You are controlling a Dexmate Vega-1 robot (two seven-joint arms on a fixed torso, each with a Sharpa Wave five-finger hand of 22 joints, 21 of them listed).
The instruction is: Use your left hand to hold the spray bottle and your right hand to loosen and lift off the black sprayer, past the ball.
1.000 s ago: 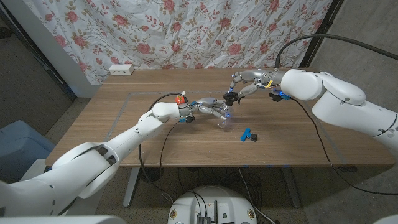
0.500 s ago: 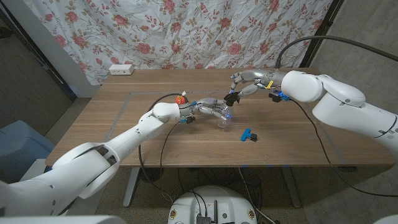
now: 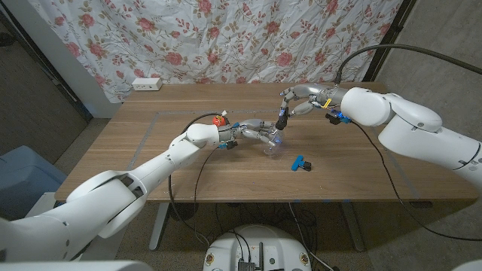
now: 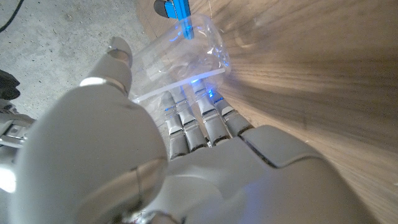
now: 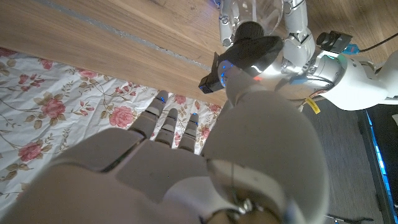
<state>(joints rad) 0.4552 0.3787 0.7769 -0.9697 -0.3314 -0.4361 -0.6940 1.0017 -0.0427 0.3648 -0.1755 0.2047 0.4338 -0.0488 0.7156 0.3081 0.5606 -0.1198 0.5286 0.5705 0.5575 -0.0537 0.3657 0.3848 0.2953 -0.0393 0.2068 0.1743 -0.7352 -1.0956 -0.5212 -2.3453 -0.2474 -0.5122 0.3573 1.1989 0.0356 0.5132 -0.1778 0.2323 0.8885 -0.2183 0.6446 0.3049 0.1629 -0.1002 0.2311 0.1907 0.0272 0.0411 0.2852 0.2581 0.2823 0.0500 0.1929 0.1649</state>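
The left hand grips a clear plastic spray bottle mid-desk. The right hand pinches its black sprayer, tilted above the bottle.

One clear spray bottle sits on one wooden table, topped by one black sprayer. Two robot hands are present, the left hand and the right hand. There is one blue clip-like object (its exact kind is unclear), one orange ball, one white power strip and one floral curtain.
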